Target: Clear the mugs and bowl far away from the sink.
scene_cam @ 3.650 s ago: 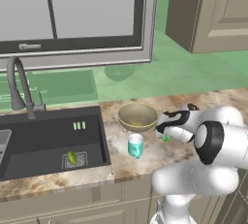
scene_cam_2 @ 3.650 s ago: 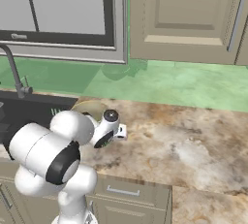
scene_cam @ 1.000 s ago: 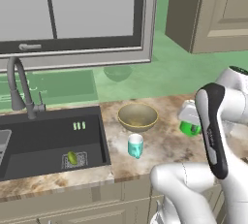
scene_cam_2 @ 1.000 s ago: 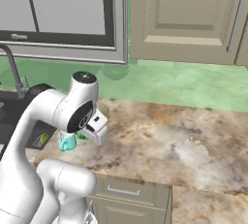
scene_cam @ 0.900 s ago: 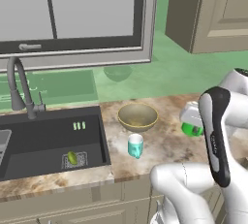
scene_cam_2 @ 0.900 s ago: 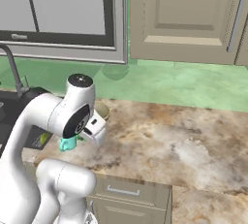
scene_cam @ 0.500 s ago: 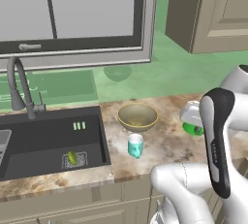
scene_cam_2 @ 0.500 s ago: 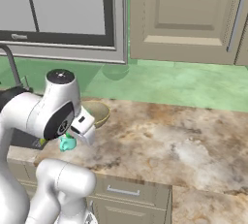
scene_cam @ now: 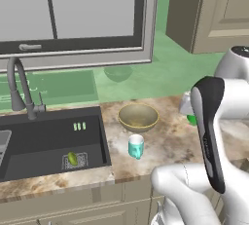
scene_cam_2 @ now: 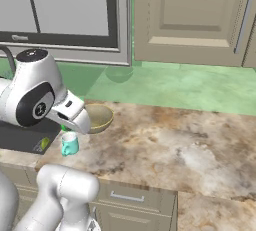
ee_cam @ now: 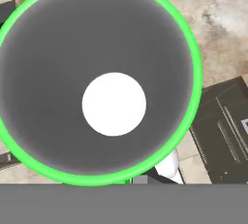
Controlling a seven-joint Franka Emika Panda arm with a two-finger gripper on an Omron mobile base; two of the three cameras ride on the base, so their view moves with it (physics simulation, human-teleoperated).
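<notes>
A bright green mug (ee_cam: 99, 39) hangs right under the hand camera, its green rim and grey inside with a white bottom facing up, and my gripper (scene_cam: 186, 107) is shut on it above the counter. The arm hides most of the green mug (scene_cam: 192, 120) in the left base view. The teal mug (scene_cam: 136, 146) stands near the counter's front edge. Just behind it sits the tan bowl (scene_cam: 138, 117). The dark sink (scene_cam: 48, 139) lies to their left.
A curved grey faucet (scene_cam: 17, 87) rises behind the sink, and a small green thing (scene_cam: 72, 158) lies on the grey rack in the basin. Marbled counter (scene_cam_2: 190, 145) stretches to the right, under wooden cabinets (scene_cam_2: 200, 15). A window (scene_cam: 73, 14) is above the sink.
The green mug has come up off the counter beside the bowl and now hangs in my gripper. Over the last second the arm swung, carrying the mug. Teal mug and bowl have not moved.
</notes>
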